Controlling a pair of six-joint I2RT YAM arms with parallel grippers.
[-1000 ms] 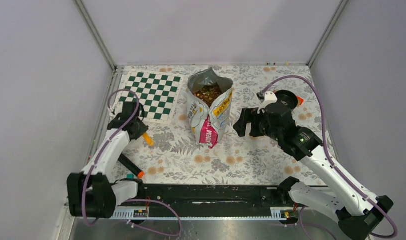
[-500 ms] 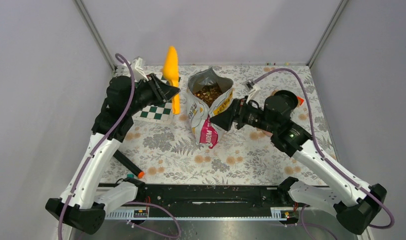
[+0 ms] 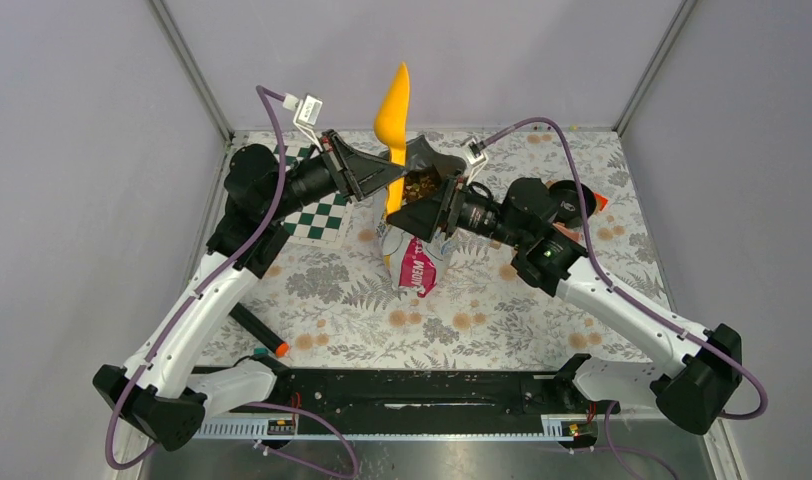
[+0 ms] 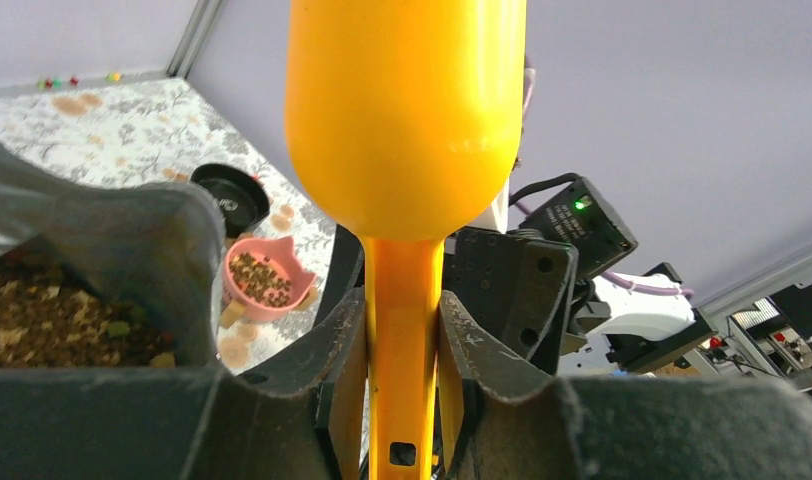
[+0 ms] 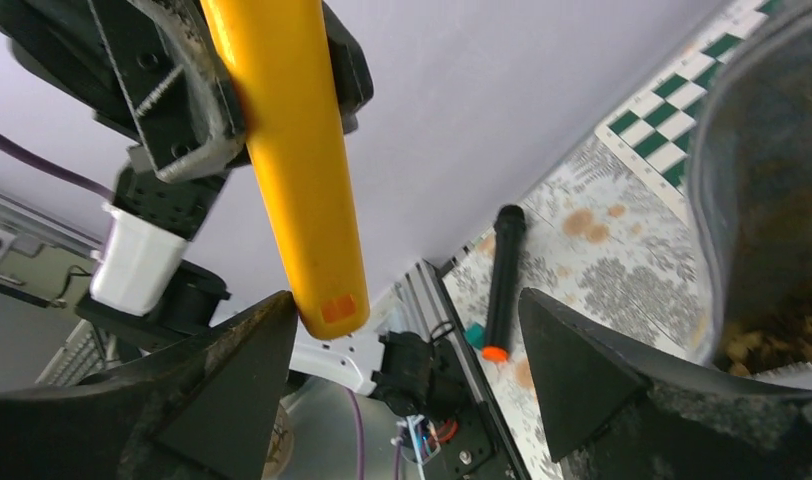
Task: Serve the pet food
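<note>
Pinching the handle of the yellow scoop (image 3: 393, 105), my left hand (image 4: 402, 300) holds it roughly upright, bowl skyward, at the left rim of the open bag (image 3: 422, 270); the kibble (image 3: 419, 185) lies just below and right, inside. My right hand (image 5: 407, 294), spread wide, flanks the handle's lower end.

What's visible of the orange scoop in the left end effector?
Glossy orange-yellow plastic scoop: a rounded bowl narrowing to a flat handle with a small hole near its end. The left end effector is shut on the handle, bowl pointing up, its back to the wrist camera, so contents are hidden. It is up beside the open bag; contact with it is unclear.
</note>
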